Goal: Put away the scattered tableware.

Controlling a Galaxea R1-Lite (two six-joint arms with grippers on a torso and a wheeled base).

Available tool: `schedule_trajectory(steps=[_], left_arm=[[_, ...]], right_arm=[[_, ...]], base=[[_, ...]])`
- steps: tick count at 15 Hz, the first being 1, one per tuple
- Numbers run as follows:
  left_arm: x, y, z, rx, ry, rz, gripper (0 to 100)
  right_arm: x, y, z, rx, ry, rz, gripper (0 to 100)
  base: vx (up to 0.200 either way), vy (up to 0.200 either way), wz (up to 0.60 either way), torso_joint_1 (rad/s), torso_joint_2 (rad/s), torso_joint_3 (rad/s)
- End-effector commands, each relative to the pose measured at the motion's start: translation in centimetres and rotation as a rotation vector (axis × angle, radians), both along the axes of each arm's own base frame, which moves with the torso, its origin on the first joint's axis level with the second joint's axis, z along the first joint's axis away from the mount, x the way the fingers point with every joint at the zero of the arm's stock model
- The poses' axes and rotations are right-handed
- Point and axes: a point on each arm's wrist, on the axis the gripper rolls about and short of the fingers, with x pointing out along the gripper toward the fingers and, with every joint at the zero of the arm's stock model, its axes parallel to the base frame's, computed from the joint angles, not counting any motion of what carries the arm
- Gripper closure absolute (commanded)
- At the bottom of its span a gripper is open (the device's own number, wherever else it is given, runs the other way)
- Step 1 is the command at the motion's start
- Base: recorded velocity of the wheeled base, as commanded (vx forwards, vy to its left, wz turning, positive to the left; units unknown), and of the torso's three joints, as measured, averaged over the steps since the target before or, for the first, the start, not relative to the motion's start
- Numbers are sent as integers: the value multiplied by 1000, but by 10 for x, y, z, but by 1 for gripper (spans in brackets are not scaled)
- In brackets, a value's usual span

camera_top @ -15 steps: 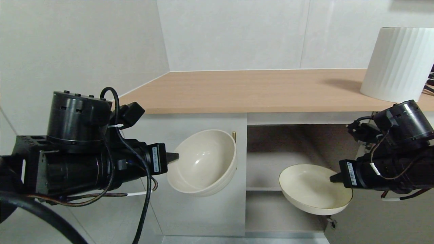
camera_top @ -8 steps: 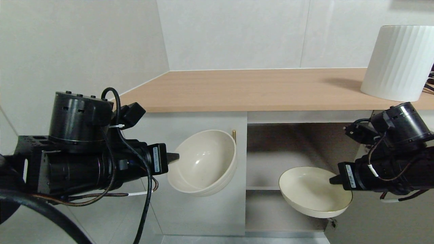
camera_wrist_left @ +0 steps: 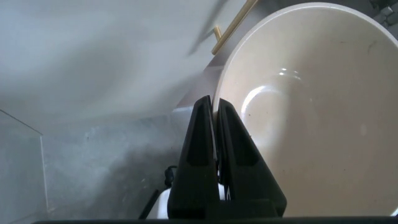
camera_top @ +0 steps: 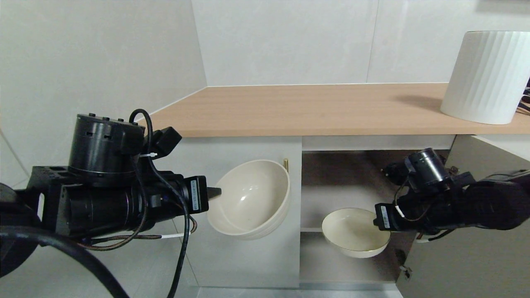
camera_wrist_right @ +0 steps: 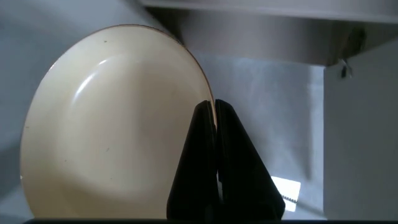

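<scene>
Slippage threatens: right tool (camera_top: 376, 221) pinches the plate (camera_top: 352, 229) by its rim near the cabinet shelf (camera_top: 310, 230), left tool (camera_top: 217, 191) pinches the bowl (camera_top: 252, 198) likewise; a knock could dislodge either.

A deep glossy cream bowl (camera_top: 250, 203) is held in the air, tipped on its side, in front of the closed cabinet door (camera_top: 248, 265). A shallow cream dish with a thin gold rim (camera_top: 352, 231), slightly tilted, is in front of the open cabinet (camera_top: 343, 178), near its shelf (camera_top: 311, 229).

The left arm lies level across the lower left of the frame, its left tool (camera_top: 216, 191) pinched tight on the deep bowl (camera_top: 252, 203). At lower right, the right arm stretches leftward, its right tool (camera_top: 376, 222) clamped on the shallow bowl (camera_top: 352, 231).
</scene>
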Motion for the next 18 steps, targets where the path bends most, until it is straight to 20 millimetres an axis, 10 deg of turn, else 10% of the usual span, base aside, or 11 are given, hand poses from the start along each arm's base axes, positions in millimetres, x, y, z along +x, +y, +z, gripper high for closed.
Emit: schedule_trajectory(steps=[1, 9, 18], left_arm=[[1, -3, -3, 4, 10, -7, 100], [4, -10, -12, 23, 42, -22, 100], [5, -13, -16, 30, 52, -27, 100]], right_arm=[[30, 5, -61, -63, 70, -57, 100], [97, 15, -142, -105, -85, -305, 100], [141, 2, -158, -122, -182, -474, 100]], base=[[0, 0, 0, 0, 0, 0], [0, 0, 0, 0, 0, 0], [0, 0, 0, 0, 0, 0]])
